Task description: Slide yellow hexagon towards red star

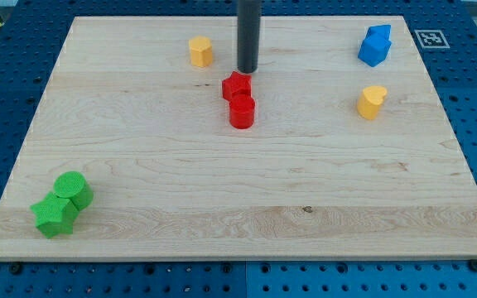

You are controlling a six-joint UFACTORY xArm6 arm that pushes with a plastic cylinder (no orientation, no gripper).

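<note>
The yellow hexagon [200, 51] sits near the view's top, left of centre. The red star [237, 85] lies to its lower right, touching a red cylinder [242, 111] just below it. My rod comes down from the view's top and my tip [248, 71] stands just above the red star, to the right of the yellow hexagon and apart from it.
A yellow heart-shaped block [372, 101] lies at the right. A blue block [375, 45] is at the top right. A green cylinder [74, 189] and a green star [55, 215] touch each other at the bottom left. The wooden board [238, 232] rests on a blue pegboard.
</note>
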